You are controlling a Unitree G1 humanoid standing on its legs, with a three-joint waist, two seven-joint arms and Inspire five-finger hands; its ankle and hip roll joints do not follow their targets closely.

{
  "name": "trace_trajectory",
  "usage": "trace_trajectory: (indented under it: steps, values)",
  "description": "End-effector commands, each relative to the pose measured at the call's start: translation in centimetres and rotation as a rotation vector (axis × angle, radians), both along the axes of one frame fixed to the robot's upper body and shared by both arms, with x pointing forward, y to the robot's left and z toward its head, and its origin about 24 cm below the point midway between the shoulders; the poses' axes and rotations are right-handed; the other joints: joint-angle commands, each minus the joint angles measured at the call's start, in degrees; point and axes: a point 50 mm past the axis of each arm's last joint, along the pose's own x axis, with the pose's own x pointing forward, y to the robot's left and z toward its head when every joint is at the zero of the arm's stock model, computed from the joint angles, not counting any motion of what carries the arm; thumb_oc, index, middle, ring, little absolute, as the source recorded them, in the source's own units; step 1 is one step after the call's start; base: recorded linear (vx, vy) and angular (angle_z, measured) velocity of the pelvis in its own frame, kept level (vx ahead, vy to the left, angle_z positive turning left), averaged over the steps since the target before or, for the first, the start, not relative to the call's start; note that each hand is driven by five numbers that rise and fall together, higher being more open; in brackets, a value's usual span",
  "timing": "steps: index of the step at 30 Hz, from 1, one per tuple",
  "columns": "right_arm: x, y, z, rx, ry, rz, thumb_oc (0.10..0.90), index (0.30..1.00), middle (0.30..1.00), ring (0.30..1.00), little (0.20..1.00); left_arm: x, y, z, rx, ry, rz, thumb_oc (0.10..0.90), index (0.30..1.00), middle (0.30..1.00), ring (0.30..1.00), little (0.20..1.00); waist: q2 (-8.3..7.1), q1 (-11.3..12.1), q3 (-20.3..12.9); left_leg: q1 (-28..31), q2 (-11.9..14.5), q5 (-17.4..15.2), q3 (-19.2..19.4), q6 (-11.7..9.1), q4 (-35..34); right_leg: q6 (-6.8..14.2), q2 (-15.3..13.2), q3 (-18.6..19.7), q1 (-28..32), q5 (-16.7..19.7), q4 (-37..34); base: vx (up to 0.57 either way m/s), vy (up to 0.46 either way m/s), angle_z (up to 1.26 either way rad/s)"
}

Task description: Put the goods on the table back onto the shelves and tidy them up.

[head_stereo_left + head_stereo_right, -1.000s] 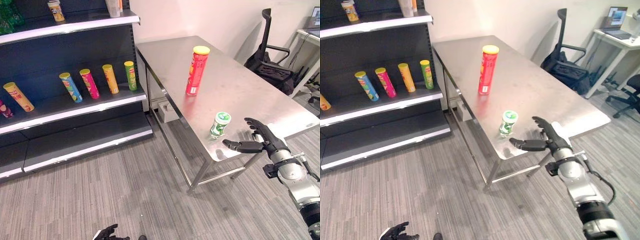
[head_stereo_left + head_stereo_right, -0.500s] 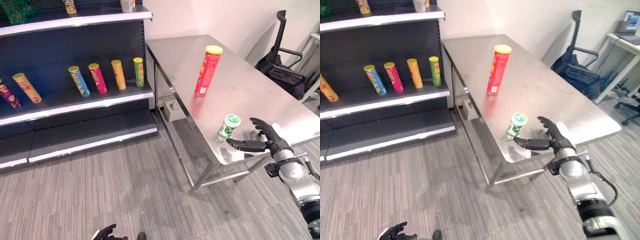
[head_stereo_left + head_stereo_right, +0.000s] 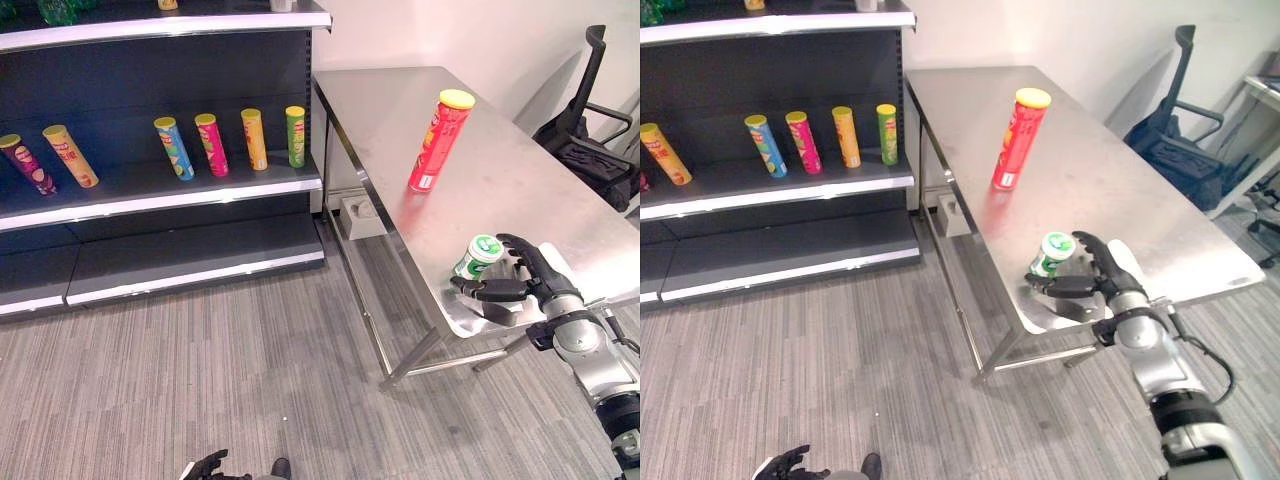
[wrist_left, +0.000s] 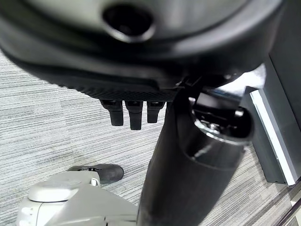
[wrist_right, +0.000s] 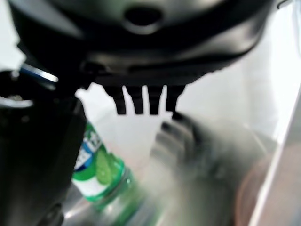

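A small green bottle with a white cap (image 3: 478, 257) stands near the front edge of the steel table (image 3: 530, 170). My right hand (image 3: 535, 285) is open beside it, with the thumb stretched in front of the bottle's base and the fingers (image 3: 520, 250) reaching round its far side. The right wrist view has the bottle (image 5: 101, 174) close by the thumb. A tall red can with a yellow lid (image 3: 437, 140) stands upright mid-table. My left hand (image 3: 205, 465) hangs low over the floor, fingers relaxed.
Dark shelves (image 3: 170, 190) stand left of the table, with several coloured cans leaning on the middle shelf. The lower shelf (image 3: 190, 262) is bare. A white box (image 3: 360, 215) sits on the floor under the table's end. A black office chair (image 3: 590, 130) stands behind the table.
My right hand has closed in on the green bottle, from a gap beside it to thumb and fingers on either side. The camera has shifted, sliding the scene to the right.
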Motion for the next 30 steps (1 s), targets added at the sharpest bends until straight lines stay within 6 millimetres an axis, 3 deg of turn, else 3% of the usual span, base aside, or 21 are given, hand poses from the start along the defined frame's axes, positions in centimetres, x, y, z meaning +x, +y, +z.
trace_trajectory:
  steps: [1, 14, 20, 24, 26, 30]
  values:
    - [2.7, 1.0, 5.4, -0.048, -0.201, 0.029, 0.4, 0.3, 0.3, 0.3, 0.3, 0.6, 1.0, 0.3, 0.041, -0.014, -0.037, 0.8, 0.9, 0.9, 0.9, 0.9, -2.05, 1.3, -1.9, -0.9, 1.6, -1.5, 1.1, -1.5, 0.2, 3.1, -2.9, 1.5, 2.9, -4.0, 0.6, 0.0, 0.0, 0.0]
    - [2.2, 0.8, 5.7, -0.038, -0.237, 0.015, 0.4, 0.3, 0.3, 0.3, 0.3, 0.6, 1.2, 0.4, 0.045, -0.016, -0.034, 0.8, 0.9, 0.9, 0.9, 0.9, -2.02, 0.8, -2.0, -0.4, 1.6, -1.9, 1.4, -1.5, 0.2, 3.1, -2.8, 1.8, 3.0, -4.1, 0.6, 0.0, 0.0, 0.0]
    - [0.8, 0.7, 8.2, -0.03, -0.385, 0.019, 0.4, 0.3, 0.3, 0.3, 0.3, 0.7, 1.4, 0.5, 0.05, -0.02, -0.018, 0.8, 0.9, 0.9, 0.9, 0.9, -2.03, -0.1, -2.4, 0.2, 1.9, -2.3, 1.8, -1.5, 0.2, 3.1, -2.6, 2.2, 3.0, -4.3, 0.5, 0.0, 0.0, 0.0]
    - [-0.7, 1.8, 12.2, -0.052, -0.549, 0.108, 0.4, 0.3, 0.3, 0.3, 0.3, 0.7, 1.7, 0.6, 0.052, -0.022, -0.019, 0.8, 0.9, 0.9, 0.9, 0.9, -2.02, -0.9, -2.9, 0.5, 2.2, -2.5, 2.2, -1.7, 0.2, 2.9, -2.4, 2.8, 3.1, -4.5, 0.4, 0.0, -0.036, -0.01]
    - [-1.8, 2.7, 15.7, -0.078, -0.675, 0.187, 0.4, 0.3, 0.3, 0.3, 0.3, 0.9, 1.9, 0.8, 0.052, -0.029, -0.029, 0.8, 0.9, 0.9, 0.9, 0.9, -1.89, -1.5, -3.4, 0.3, 2.9, -2.2, 2.4, -2.3, 0.2, 2.8, -1.8, 2.9, 2.7, -4.7, 0.4, -0.02, -0.096, -0.02]
    - [-2.7, 3.8, 18.4, -0.104, -0.76, 0.265, 0.4, 0.3, 0.3, 0.3, 0.3, 0.9, 2.0, 0.9, 0.046, -0.036, -0.041, 0.8, 0.9, 0.9, 0.9, 0.9, -1.76, -2.0, -3.7, 0.0, 3.9, -1.6, 2.4, -3.0, 0.2, 2.3, -0.8, 3.4, 2.3, -5.1, 0.4, -0.02, -0.089, -0.06]
